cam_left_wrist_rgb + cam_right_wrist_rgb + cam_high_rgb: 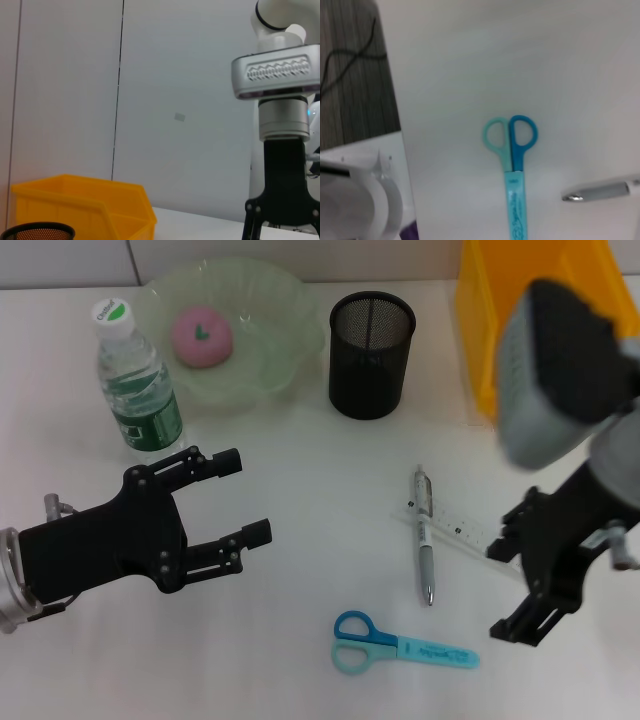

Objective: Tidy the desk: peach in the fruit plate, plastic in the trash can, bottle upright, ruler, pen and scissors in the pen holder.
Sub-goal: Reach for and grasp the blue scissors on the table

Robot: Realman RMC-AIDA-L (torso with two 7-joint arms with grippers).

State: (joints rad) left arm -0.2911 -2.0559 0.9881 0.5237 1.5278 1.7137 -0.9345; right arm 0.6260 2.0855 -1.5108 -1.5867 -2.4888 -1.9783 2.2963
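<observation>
A pink peach (201, 335) lies in the green fruit plate (290, 335). A water bottle (140, 380) stands upright left of the plate. The black mesh pen holder (371, 355) stands right of the plate. A silver pen (425, 540) lies across a clear ruler (455, 530). The blue scissors (400, 643) lie near the front edge and also show in the right wrist view (512, 150), with the pen's tip (600, 191) beside them. My left gripper (245, 497) is open and empty in front of the bottle. My right gripper (507, 578) is open, just right of the ruler's end. Plastic is in view.
A yellow bin (500, 310) stands at the back right, behind my right arm; it also shows in the left wrist view (80, 205) with the pen holder's rim (37, 232). The table's edge (395, 100) runs close to the scissors.
</observation>
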